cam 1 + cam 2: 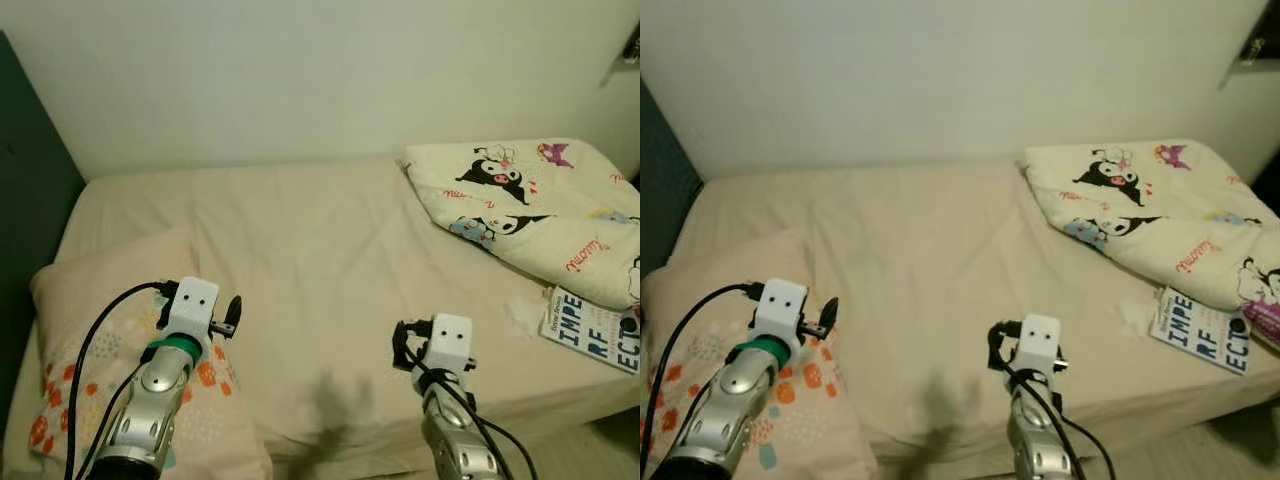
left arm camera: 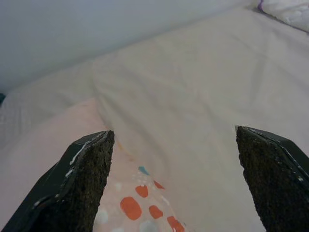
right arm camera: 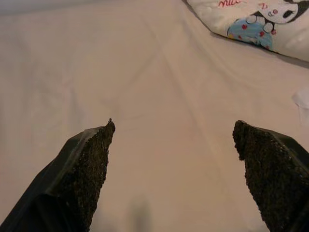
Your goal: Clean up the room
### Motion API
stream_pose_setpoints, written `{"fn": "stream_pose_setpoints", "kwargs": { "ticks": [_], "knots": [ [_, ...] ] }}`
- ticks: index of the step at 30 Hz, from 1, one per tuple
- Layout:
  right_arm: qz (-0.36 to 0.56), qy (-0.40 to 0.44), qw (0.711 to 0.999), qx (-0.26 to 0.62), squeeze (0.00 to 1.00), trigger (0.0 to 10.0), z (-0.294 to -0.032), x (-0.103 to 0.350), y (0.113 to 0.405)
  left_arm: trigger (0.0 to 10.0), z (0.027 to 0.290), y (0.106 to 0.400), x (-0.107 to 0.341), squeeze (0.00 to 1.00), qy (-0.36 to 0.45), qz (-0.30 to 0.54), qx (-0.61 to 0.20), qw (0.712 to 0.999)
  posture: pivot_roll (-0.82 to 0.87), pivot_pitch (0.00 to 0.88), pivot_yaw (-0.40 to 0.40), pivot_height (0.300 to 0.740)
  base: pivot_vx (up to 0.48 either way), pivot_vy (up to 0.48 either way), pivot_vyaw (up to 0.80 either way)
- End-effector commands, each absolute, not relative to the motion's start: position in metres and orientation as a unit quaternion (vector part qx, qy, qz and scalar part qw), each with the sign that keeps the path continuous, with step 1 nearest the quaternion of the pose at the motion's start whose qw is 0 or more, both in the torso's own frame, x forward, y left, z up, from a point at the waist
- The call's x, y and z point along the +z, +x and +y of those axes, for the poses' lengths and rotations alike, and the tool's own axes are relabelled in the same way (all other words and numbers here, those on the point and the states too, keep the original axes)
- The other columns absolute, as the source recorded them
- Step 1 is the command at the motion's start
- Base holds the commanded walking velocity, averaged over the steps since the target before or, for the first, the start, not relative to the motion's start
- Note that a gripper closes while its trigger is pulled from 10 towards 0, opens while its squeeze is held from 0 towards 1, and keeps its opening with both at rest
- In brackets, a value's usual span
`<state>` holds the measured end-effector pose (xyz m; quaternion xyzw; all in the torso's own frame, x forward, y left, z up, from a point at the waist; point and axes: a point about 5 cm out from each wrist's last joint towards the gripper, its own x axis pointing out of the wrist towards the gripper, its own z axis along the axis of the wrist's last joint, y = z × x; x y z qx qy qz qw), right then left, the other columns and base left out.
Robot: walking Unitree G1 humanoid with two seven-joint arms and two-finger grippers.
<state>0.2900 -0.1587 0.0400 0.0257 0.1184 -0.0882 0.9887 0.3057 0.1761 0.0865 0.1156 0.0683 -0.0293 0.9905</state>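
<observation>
The bed (image 1: 330, 260) takes up nearly everything in front of the robot, its pale sheet wrinkled but mostly bare through the middle. At the far right corner lies a folded cartoon-print blanket (image 1: 540, 205), bunched against the wall, its long side running toward the bed's near right edge. On the near left sits a pink pillow (image 1: 90, 320) with orange and teal spots, tilted a little off square to the mattress.

Just beside the blanket's lower edge, close to the bed's right edge, lies a book (image 1: 592, 335) with big blue letters on its cover, flat, its long axis slanting down and to the right. Between the book and the open sheet there is a small whitish scrap (image 1: 522, 312); it may be tissue, though it is too small to be sure.

The left gripper (image 2: 176, 183) hovers over the pillow's inner edge, jaws spread wide, nothing in them. The right gripper (image 3: 171, 169) hangs above bare sheet at the middle front, also spread wide and empty.

I'd say the book is the likely next thing to clear. It lies to the right of the right gripper and somewhat farther in, well apart from it, so the right arm is plainly the nearer one; the left is across the whole bed.
</observation>
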Motion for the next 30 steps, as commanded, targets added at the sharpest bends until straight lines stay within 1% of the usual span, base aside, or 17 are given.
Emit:
{"fn": "stream_pose_setpoints", "kwargs": {
  "ticks": [1,30],
  "knots": [
    [0.126,0.026,0.988,-0.090,0.00,10.0,-0.1593,0.0367,0.2877,10.0,0.1774,0.3033,0.0853,0.00,0.117,0.071,-0.025,0.990,0.12,0.000,0.044,0.740,0.000,-0.300,0.00],
    [0.132,0.018,0.988,-0.078,0.00,10.0,-0.1594,0.0360,0.2879,10.0,0.1785,0.2997,0.0834,0.00,0.115,0.073,-0.016,0.991,0.12,0.000,0.026,0.740,0.000,-0.302,0.00]
  ]
}}
